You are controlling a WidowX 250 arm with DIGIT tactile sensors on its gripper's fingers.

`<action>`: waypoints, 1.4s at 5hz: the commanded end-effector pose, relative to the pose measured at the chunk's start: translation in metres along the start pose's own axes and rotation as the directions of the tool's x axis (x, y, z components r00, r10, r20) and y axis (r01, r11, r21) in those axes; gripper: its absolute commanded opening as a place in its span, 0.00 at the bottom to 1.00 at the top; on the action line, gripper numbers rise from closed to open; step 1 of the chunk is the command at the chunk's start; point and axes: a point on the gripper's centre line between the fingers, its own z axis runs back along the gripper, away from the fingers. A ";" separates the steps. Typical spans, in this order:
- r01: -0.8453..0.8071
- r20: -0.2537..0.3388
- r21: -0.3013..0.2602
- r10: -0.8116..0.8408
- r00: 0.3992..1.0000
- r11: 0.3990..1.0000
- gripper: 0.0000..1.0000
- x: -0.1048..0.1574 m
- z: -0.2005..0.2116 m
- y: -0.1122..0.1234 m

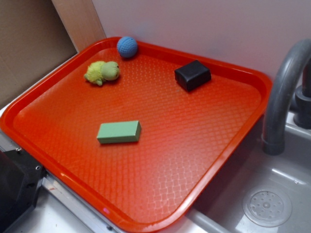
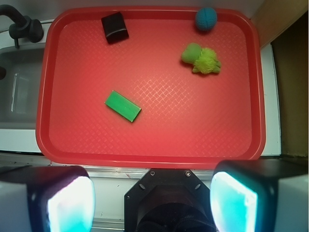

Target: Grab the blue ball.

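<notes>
Blue ball (image 2: 206,19) lies untouched in the tray's (image 2: 149,150) far corner; end effector (image 2: 152,195) spread wide (holding nothing). Approach and grasp remain.

A pale, plain wall (image 1: 209,24) runs behind the scene, meeting a brown wooden panel (image 1: 80,22) at 11 o'clock. At 4 o'clock lies a grey sink (image 1: 252,194) with a round drain strainer (image 1: 267,208), and a grey curved faucet (image 1: 284,82) rises at 3 o'clock. Light is soft and even, with faint shadows.
</notes>
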 end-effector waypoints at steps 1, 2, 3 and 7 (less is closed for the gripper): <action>0.000 0.000 0.000 0.000 1.000 1.000 1.00 0.000 0.000 0.000; -0.025 -0.236 0.067 0.040 0.971 0.997 1.00 0.037 -0.035 0.019; -0.069 -0.216 0.128 0.096 0.972 0.989 1.00 0.061 -0.069 0.041; -0.067 0.055 0.145 0.059 0.997 0.987 1.00 0.193 -0.183 0.099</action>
